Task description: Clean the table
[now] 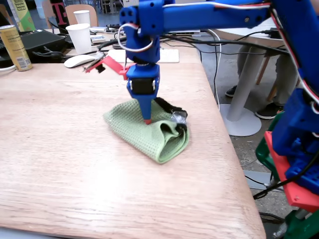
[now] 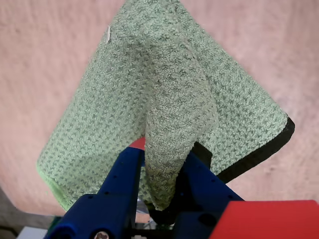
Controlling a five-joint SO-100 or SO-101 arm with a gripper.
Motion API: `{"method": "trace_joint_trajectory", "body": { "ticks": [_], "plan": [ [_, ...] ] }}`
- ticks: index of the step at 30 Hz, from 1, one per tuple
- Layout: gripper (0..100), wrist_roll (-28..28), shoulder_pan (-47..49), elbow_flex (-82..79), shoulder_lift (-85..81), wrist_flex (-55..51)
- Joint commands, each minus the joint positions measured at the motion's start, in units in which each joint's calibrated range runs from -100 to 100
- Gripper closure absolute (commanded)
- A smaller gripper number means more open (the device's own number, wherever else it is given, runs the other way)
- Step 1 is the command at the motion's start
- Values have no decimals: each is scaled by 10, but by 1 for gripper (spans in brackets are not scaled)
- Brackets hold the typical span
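Bare tabletop (image 1: 60,164) grain up front. Mid-tabletop: green cloth (image 1: 144,130), black trim, bunched. Fingers (image 1: 147,119) pointing down, pinched on a raised fold of the cloth (image 2: 169,164). Behind: white mouse (image 1: 79,60), paper cup (image 1: 79,37), yellow can (image 1: 15,47).

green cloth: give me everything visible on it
The green cloth is a waffle-weave rag with a black-trimmed edge, as it looks. It lies crumpled and folded on the wooden table, near its right edge in the fixed view. The gripper pinches a raised fold of it between its blue fingers; the rest drapes flat.
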State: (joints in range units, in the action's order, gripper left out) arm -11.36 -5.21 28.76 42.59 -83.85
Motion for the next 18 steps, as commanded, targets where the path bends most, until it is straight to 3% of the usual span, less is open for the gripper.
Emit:
{"method": "trace_joint_trajectory", "body": {
  "ticks": [1,6,12,15,18],
  "plan": [
    [100,-40,-87,0,9,-3],
    [100,-70,-217,11,9,8],
    [100,-99,-373,269,119,8],
    [100,-118,-410,390,186,8],
    [100,-118,-413,408,200,-3]
  ]
}}
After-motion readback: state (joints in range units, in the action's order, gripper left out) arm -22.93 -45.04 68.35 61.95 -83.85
